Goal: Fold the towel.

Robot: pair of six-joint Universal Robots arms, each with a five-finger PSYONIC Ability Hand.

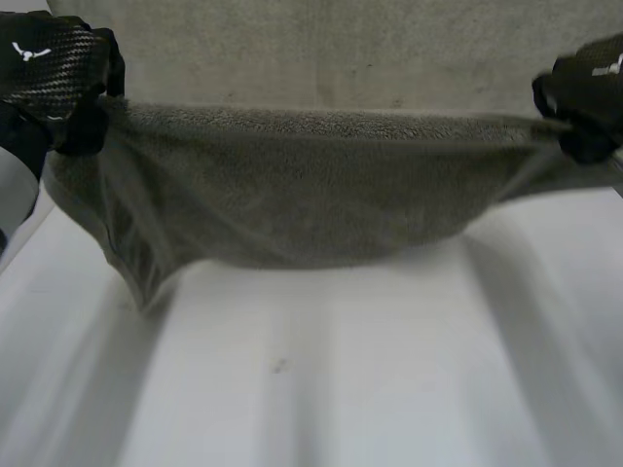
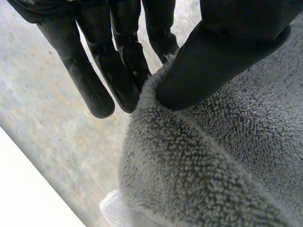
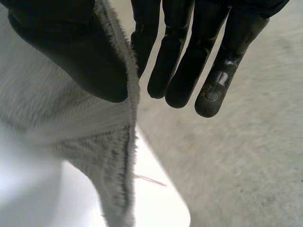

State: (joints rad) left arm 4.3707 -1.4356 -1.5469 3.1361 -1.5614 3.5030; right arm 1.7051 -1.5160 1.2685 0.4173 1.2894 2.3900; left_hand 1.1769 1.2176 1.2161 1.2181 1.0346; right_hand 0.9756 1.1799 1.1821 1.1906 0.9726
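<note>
two black hands hold your grey towel [image 1: 302,185] above the white table [image 1: 341,389], its top edge stretched taut between them and its middle sagging low, though you cannot tell whether the lowest fold touches the tabletop. your left hand [image 1: 58,78] pinches one upper corner, its thumb [image 2: 213,61] pressed onto the pile against the straight fingers [image 2: 113,75] behind the edge. your right hand [image 1: 584,97] grips the opposite upper corner likewise, thumb [image 3: 75,56] on one face of the cloth and fingers [image 3: 187,71] on the other.
</note>
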